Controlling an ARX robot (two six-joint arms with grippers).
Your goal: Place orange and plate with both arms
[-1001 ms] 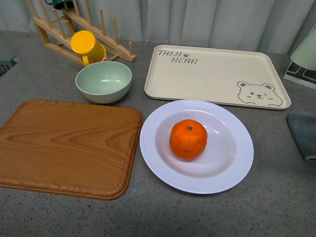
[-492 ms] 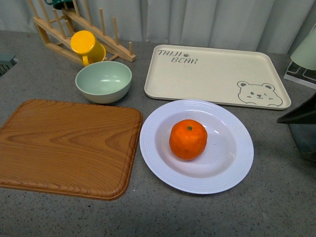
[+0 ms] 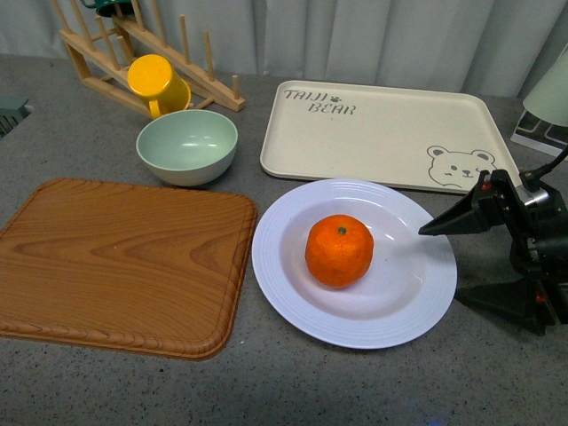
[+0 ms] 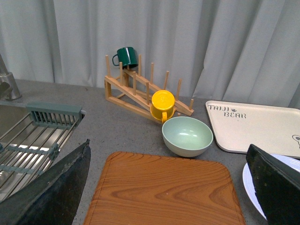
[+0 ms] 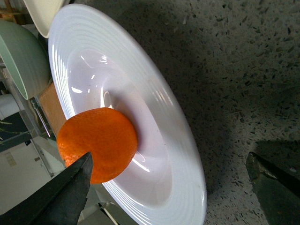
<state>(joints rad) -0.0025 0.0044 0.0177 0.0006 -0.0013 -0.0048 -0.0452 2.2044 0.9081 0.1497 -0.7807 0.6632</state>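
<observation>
On the right of the front view, the orange (image 3: 339,250) sits mid-plate (image 3: 390,311), the right gripper (image 3: 439,266) spread open at the rim. Left wrist view: the left gripper (image 4: 168,144) gapes wide, facing the wooden board (image 4: 164,187). Right wrist view: the orange rests in the plate's well.

The plate (image 3: 408,302) is properly glossy: smooth white, light glinting off it, fine ridges on the rim. The orange (image 3: 338,251) has dimpled skin with a dull sheen. The board (image 3: 124,262) is wood with strong grain and a smooth satin look. The bowl (image 3: 186,146) and tray (image 3: 390,133) both look matt, kinda plastic-ish. The mug (image 3: 155,84) is a bit shinier. The rack (image 3: 220,92) is bare pale wood. The desk (image 3: 89,382) is grey, speckled, stone-like and matt. The curtain (image 4: 201,42) along the far edge is cloth.
</observation>
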